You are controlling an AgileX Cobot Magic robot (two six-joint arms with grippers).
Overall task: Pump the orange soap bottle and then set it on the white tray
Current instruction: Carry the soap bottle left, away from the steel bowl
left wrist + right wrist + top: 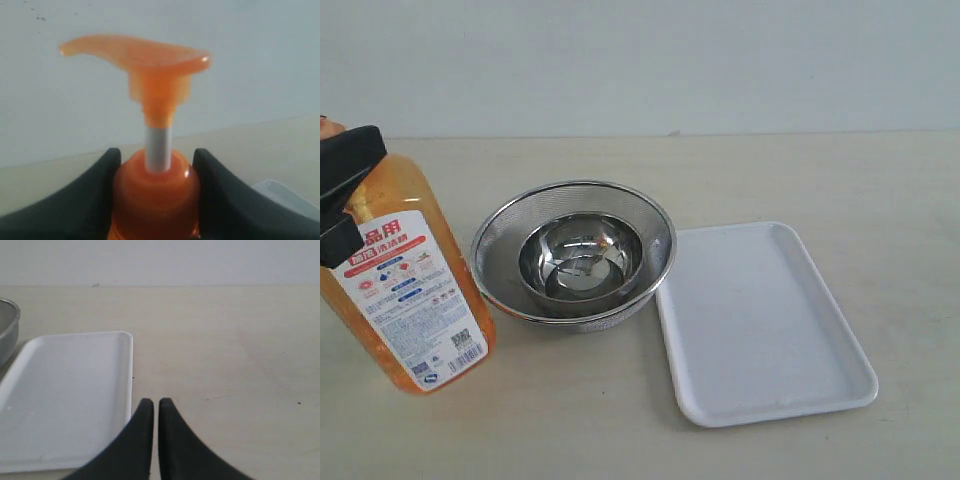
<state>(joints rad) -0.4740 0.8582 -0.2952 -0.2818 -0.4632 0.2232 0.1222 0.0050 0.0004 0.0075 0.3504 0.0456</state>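
Observation:
The orange soap bottle [410,290] is at the far left of the exterior view, leaning with its top to the left; I cannot tell if its base touches the table. My left gripper [345,200] is shut on its neck. In the left wrist view the black fingers [85,200] press both sides of the orange collar [155,200]. The orange pump head [150,55] stands raised on its white stem. The white tray [760,320] lies bare at the right. My right gripper [151,402] is shut on nothing, just beside the tray's [65,390] long edge.
A round steel mesh bowl [573,250] with a smaller shiny steel bowl [582,262] inside sits between the bottle and the tray, touching the tray's far left corner. Its rim [7,330] shows in the right wrist view. The right arm does not show in the exterior view.

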